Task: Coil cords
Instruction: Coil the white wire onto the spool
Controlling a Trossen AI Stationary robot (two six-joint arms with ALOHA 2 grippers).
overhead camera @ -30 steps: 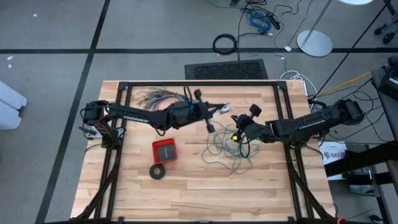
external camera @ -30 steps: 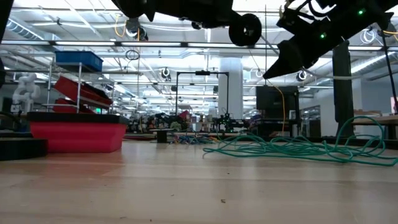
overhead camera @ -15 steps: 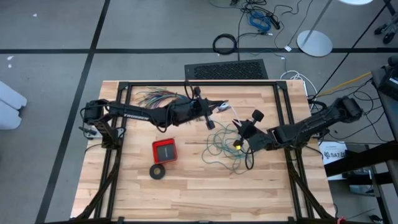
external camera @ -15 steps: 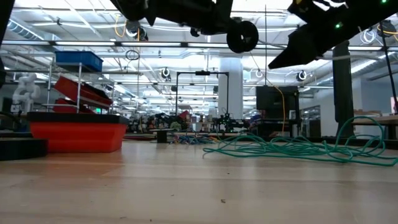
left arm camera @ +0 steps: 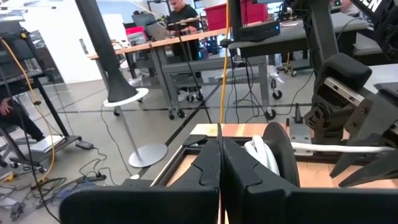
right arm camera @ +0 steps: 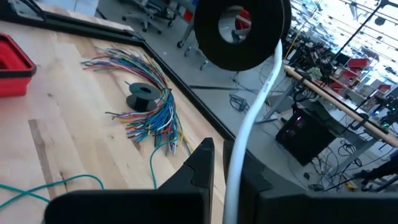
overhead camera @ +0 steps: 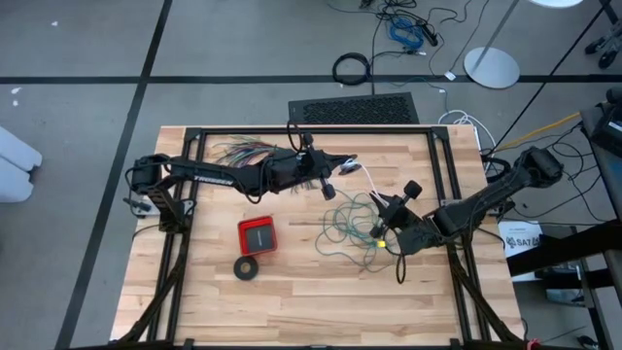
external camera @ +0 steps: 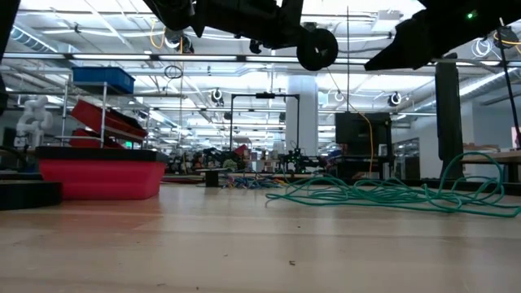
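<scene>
Teal wire (overhead camera: 352, 226) mid-table | wooden table (overhead camera: 292, 301) near edge bare

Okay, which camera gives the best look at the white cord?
The right wrist view: the white cord runs from the right gripper up past a black spool. The high view shows a faint strand; the left wrist view a short stretch.

a red box (overhead camera: 258, 235) sits on the wooden table (overhead camera: 214, 301), with a black tape ring (overhead camera: 247, 268) just beside it toward the near edge. a fanned bundle of many-coloured wires (right arm camera: 148, 106) lies at the far side, a small black spool (right arm camera: 140, 96) resting against it.
</scene>
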